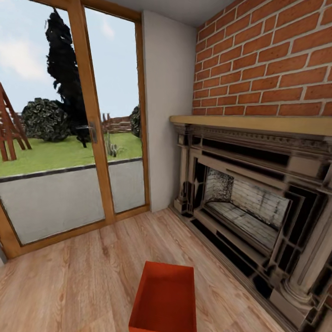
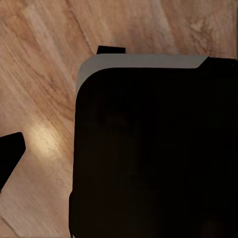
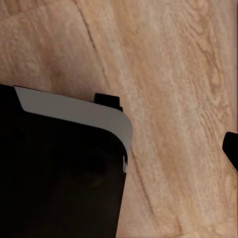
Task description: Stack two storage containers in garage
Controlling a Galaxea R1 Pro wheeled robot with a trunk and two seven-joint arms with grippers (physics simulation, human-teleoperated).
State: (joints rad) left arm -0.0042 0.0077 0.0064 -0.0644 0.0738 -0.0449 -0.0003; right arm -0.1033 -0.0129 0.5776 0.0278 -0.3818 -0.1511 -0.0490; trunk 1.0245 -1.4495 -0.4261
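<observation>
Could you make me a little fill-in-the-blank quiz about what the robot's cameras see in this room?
1. The orange-red bin sits on a floor made of ____.
2. The wall above the fireplace is built of red ____.
3. Through the glass door you see green ____.

Missing words: wood; brick; grass

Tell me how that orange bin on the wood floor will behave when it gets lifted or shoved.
The bin looks like stiff plastic with straight walls, so it should hold its shape. It appears empty, so probably light. Its flat base on the smooth wood floor suggests it slides rather than tips or rolls.
</observation>
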